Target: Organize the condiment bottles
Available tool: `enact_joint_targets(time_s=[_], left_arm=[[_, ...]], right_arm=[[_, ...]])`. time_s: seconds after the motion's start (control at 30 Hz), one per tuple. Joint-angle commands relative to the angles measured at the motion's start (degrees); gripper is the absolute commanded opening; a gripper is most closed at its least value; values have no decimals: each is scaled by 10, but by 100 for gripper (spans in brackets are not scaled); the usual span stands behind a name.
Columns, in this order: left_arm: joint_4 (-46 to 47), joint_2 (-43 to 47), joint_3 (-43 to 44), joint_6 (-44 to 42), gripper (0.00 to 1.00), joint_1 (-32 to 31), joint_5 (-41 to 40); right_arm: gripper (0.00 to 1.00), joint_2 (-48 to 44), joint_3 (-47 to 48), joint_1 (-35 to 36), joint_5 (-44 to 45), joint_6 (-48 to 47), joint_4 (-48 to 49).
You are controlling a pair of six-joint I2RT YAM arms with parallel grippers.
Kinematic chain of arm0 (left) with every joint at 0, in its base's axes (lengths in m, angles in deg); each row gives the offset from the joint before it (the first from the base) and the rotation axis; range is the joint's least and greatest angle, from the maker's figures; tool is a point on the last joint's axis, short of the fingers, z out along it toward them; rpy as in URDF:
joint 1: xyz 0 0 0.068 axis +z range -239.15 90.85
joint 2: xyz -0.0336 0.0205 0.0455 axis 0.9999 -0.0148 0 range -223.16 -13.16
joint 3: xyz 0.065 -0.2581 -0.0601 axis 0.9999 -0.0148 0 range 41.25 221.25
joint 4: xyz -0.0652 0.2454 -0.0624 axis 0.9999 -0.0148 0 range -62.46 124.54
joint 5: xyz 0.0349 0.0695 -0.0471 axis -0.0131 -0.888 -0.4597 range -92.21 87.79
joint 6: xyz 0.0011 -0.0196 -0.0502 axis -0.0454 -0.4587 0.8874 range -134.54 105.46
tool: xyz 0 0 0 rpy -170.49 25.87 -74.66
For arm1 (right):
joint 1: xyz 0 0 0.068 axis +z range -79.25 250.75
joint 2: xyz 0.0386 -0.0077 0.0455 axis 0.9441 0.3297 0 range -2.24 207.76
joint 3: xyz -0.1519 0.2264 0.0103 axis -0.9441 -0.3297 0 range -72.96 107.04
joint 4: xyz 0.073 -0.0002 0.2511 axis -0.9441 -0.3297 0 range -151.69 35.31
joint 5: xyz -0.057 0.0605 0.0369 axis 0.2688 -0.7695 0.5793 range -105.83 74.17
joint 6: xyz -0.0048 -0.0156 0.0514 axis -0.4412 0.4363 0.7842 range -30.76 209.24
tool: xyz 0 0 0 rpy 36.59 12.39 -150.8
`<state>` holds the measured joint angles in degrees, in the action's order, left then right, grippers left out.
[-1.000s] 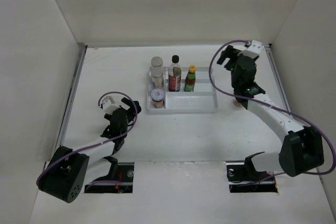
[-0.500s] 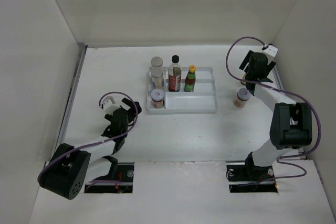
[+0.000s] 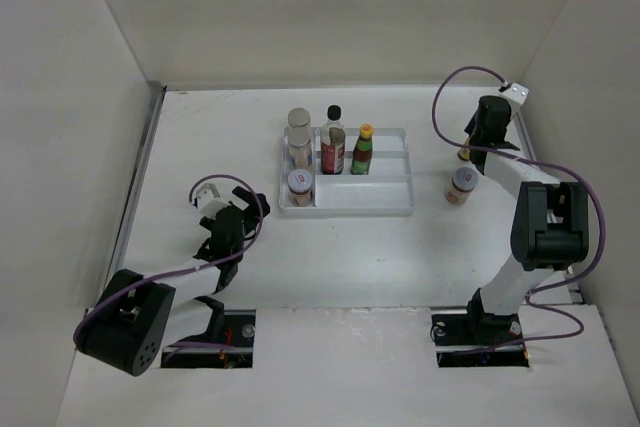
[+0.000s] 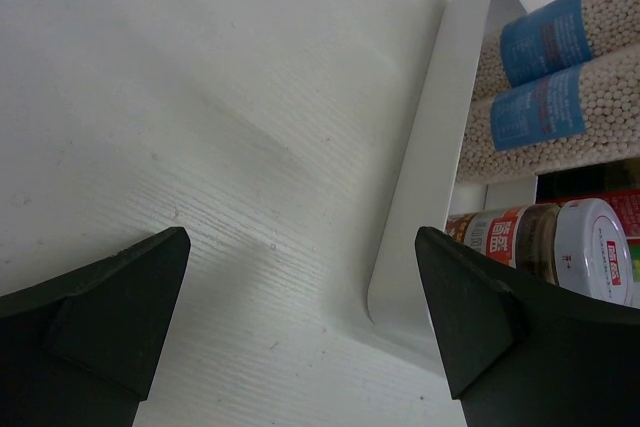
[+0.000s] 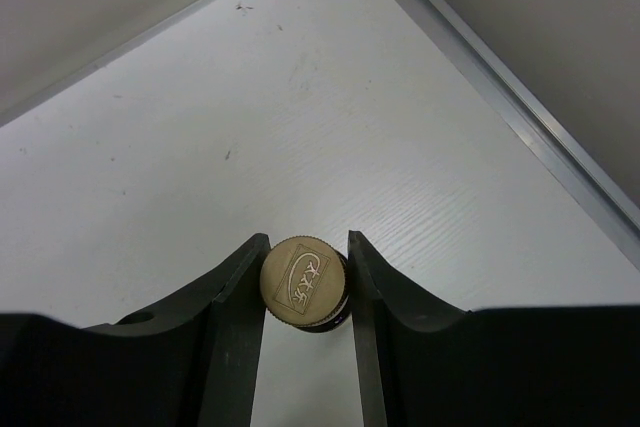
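- My left gripper [image 4: 302,243] idles near the white tray [image 3: 385,209], fingers spread, holding nothing.
- Five condiment bottles stand in the tray, among them the black-capped sauce bottle [image 3: 333,142] and a red-and-white-lidded jar [image 3: 300,187].
- A short jar [image 3: 460,186] waits on the table just right of the tray.
- My right gripper [image 5: 306,245], over that jar a second ago, has swung to the far right edge and now brackets the gold-capped bottle [image 5: 302,282], its fingers closed on it. A pickup looks imminent.
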<state>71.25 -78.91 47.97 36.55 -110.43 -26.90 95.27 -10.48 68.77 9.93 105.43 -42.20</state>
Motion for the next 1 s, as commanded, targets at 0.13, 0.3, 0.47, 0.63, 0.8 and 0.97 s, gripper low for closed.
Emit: enact_joint_targets(time_s=[0.13, 0.3, 0.47, 0.63, 0.8, 0.97], left_arm=[[32, -5, 10, 6, 100, 3, 10], [43, -21, 11, 6, 100, 4, 15], [49, -24, 11, 6, 100, 6, 19], [50, -13, 7, 6, 100, 7, 23], [53, -18, 10, 6, 100, 5, 32], [53, -17, 7, 7, 100, 8, 32]], right_arm=[[33, -86, -3, 43, 4, -15, 65], [34, -105, -3, 128, 0, -13, 82], [34, -102, -9, 202, -4, -3, 91], [34, -104, -24, 255, -1, 6, 95], [35, -102, -40, 275, 3, 11, 95], [35, -97, -63, 277, 9, 14, 95]])
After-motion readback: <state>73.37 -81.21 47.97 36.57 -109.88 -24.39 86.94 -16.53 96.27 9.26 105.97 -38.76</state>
